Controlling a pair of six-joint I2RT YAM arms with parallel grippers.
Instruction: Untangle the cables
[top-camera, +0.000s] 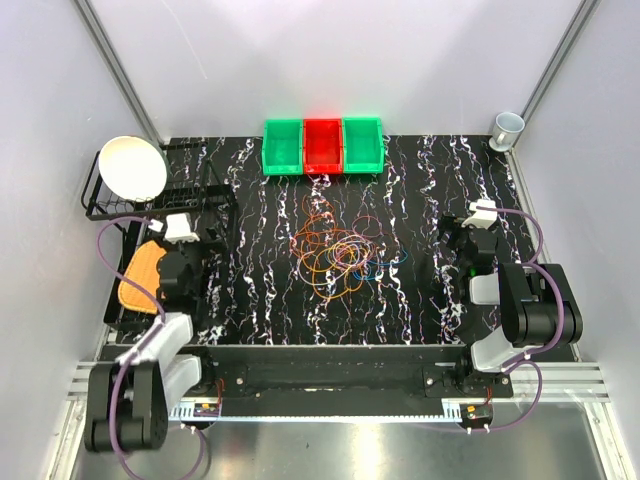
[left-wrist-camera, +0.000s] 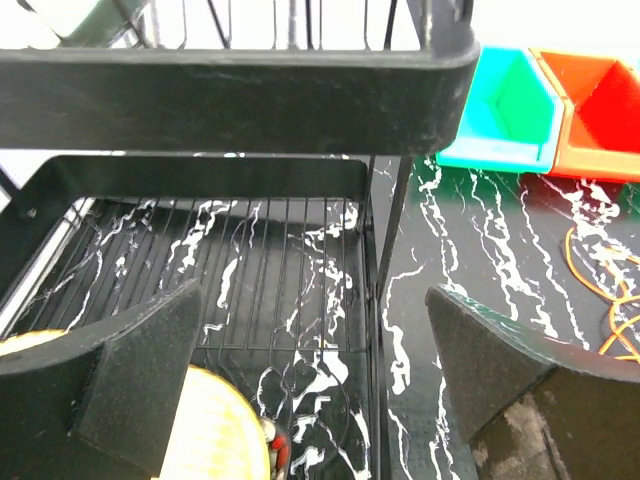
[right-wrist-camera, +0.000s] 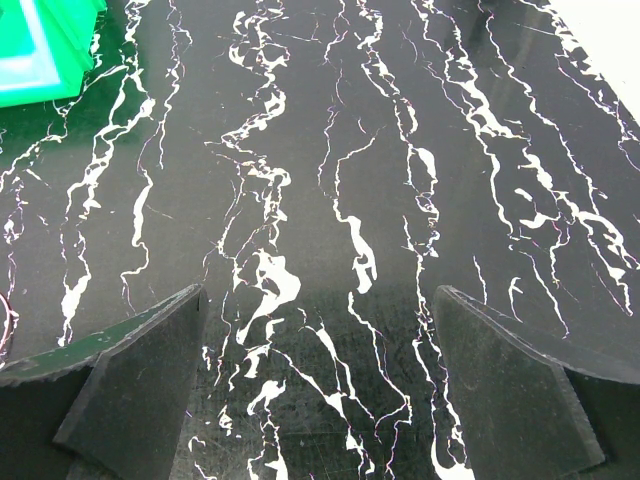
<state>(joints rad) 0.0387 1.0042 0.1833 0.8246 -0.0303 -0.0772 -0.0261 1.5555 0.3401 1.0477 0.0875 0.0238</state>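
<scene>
The cables (top-camera: 338, 255) lie as one tangled heap of thin orange, red, yellow-green and blue loops in the middle of the black marbled mat. A few orange loops (left-wrist-camera: 610, 300) show at the right edge of the left wrist view. My left gripper (top-camera: 190, 248) is open and empty, at the left by the wire rack, well left of the heap; its jaws stand wide apart (left-wrist-camera: 315, 350). My right gripper (top-camera: 455, 250) is open and empty over bare mat to the right of the heap, jaws wide apart (right-wrist-camera: 320, 345).
Three bins, green (top-camera: 283, 146), red (top-camera: 322, 145) and green (top-camera: 362, 144), stand at the back. A black wire rack (top-camera: 165, 200) with a white bowl (top-camera: 133, 167) and an orange sponge (top-camera: 140, 274) is at the left. A cup (top-camera: 507, 128) stands at the back right.
</scene>
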